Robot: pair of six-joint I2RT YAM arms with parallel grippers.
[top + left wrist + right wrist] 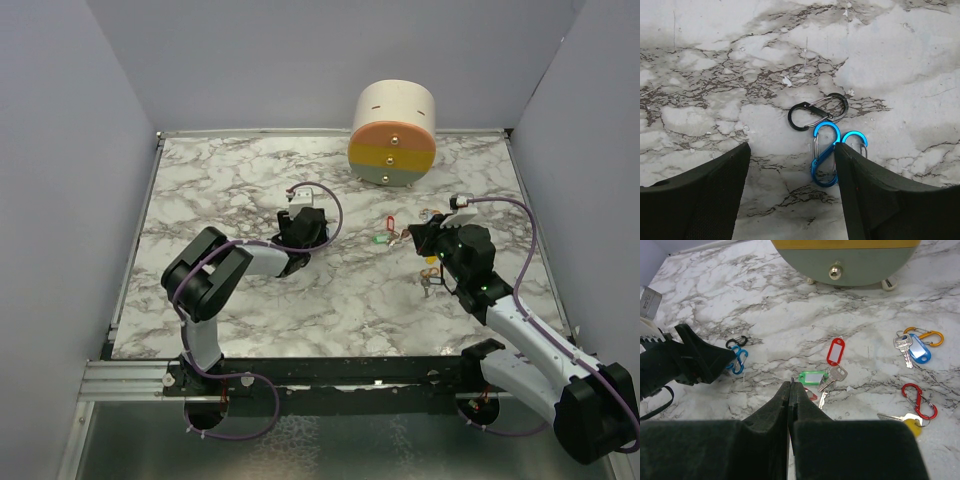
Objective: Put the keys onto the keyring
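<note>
Marble-patterned bench [300,310], grey walls on three sides, round striped drawer box [392,133] at the upper centre of the top view.

Progress: judged as well under way. The red clip and the orange clip each have a key attached, and I cannot pick out a keyring for certain. The keys with the red and green tags lie loose on the bench, right of centre in the top view.

Hands:
- left hand [791,150]: released, jaws wide, low over the bench. Two blue clips [825,155] lie between its fingers and touch the right one; black clip [817,111] just above them. Nothing grasped.
- right hand [791,385]: clenched, fingers pressed together. A tiny sliver shows at the tips, too small to name.

Key positions, right wrist view:
- silver key with red and green tags [836,374]: frame centre, just beyond the right hand's tips. Long axis diagonal, head upper right, blade toward lower left.
- blue-tagged key [901,346]: upper right, beside an orange clip [925,335]. Axis near vertical, blade pointing down.
- yellow-headed key [900,418]: lower right, below a red clip [919,401]. Axis near horizontal, blade pointing left.

Left to do: threading the keys with the red and green tags.
</note>
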